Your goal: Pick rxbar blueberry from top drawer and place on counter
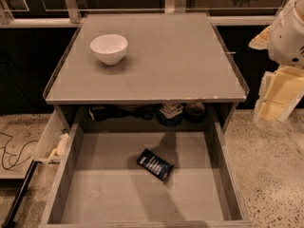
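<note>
The rxbar blueberry (155,164), a small dark navy bar with white text, lies flat and slanted on the floor of the open top drawer (95,194), near its middle. The counter (161,65) is the grey tabletop above the drawer. My gripper (278,96), pale yellow under a white wrist, hangs at the right edge of the view. It is beside the counter's right front corner, above the floor, well away from the bar and holding nothing.
A white bowl (109,48) stands on the counter's back left. A narrow side drawer (53,144) is open at the left with a pale object in it. Dark items (171,112) sit at the back of the drawer opening. A cable (14,151) lies on the speckled floor at the left.
</note>
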Tool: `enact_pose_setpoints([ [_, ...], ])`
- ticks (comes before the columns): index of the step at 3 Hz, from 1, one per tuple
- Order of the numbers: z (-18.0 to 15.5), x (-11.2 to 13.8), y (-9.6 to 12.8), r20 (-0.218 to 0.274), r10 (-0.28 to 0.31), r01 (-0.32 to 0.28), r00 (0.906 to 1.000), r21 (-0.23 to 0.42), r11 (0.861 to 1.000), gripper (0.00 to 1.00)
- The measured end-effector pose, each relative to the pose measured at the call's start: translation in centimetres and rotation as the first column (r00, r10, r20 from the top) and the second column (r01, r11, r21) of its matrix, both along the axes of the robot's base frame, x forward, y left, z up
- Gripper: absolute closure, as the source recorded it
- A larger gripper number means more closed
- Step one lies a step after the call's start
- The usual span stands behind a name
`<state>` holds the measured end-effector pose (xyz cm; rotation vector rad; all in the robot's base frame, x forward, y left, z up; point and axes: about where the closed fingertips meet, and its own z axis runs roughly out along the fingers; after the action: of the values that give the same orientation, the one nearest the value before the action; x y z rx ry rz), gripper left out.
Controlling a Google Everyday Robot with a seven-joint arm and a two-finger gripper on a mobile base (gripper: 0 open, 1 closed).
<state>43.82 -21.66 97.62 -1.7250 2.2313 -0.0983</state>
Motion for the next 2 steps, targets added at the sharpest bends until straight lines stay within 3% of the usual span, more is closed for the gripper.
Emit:
enact_pose_setpoints([
  [1,0.0,0.0,0.0,0.003,0.002,-0.002,1.0,0.001,1.0,0.0],
  [2,-2.5,-0.5,0.7,-0.009,0.02,-0.019,0.9998,0.063,0.998,0.0],
])
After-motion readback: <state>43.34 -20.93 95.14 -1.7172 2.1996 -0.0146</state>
